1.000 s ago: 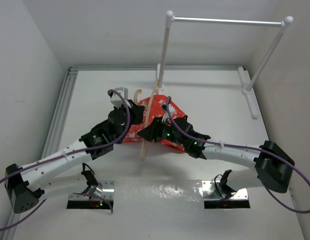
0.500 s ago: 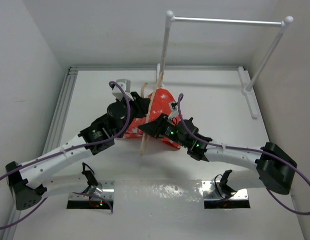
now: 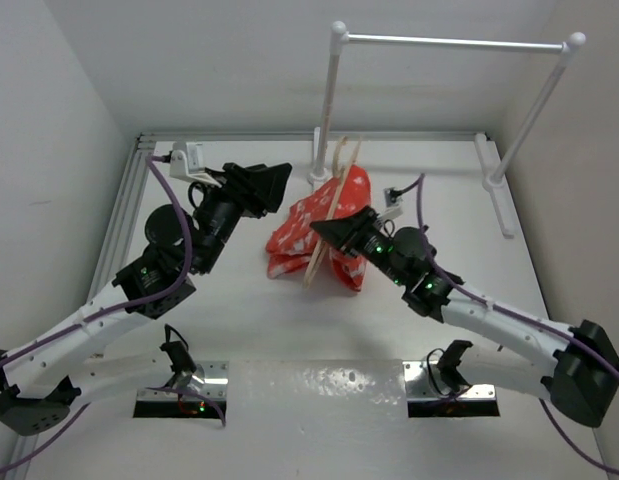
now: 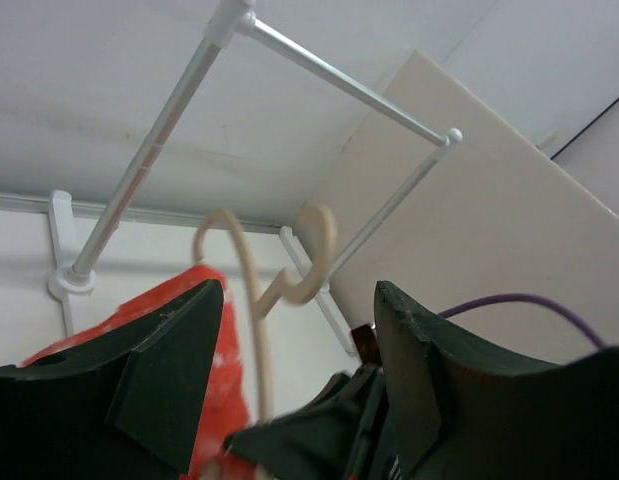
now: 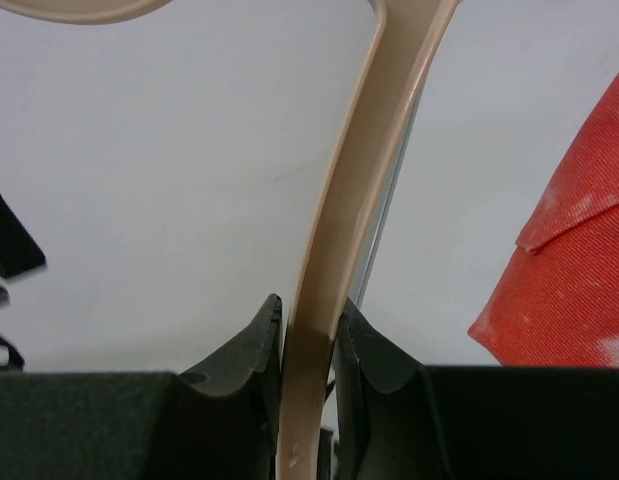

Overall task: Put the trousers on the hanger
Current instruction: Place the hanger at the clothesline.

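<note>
Top view, nearest first: the right hand [image 3: 329, 232] is clamped on the hanger [image 3: 324, 225], gripping the thin tan bar partway along its length. The right wrist view confirms this, with both dark fingers [image 5: 251, 345] pressed against the hanger [image 5: 334, 230] from either side. From this grip the bar slants away, one end just nearer than the hand and the hooked end well beyond it. The trousers [image 3: 324, 205] hang bunched about the bar, touching it, directly past the right hand's fingertips and spreading to both sides. In the right wrist view the trousers [image 5: 569, 250] lie to the right of the bar. Whether their lower folds rest on the worktop [image 3: 239, 320] cannot be told.

The left hand [image 3: 279, 183] stands with its fingers wide apart, holding nothing, just left of the trousers and clear of them. In its wrist view the left hand [image 4: 299, 290] frames the hanger's hook [image 4: 311, 250], with the trousers [image 4: 232, 350] below. Farthest stands a white rail [image 3: 449, 42] on posts
</note>
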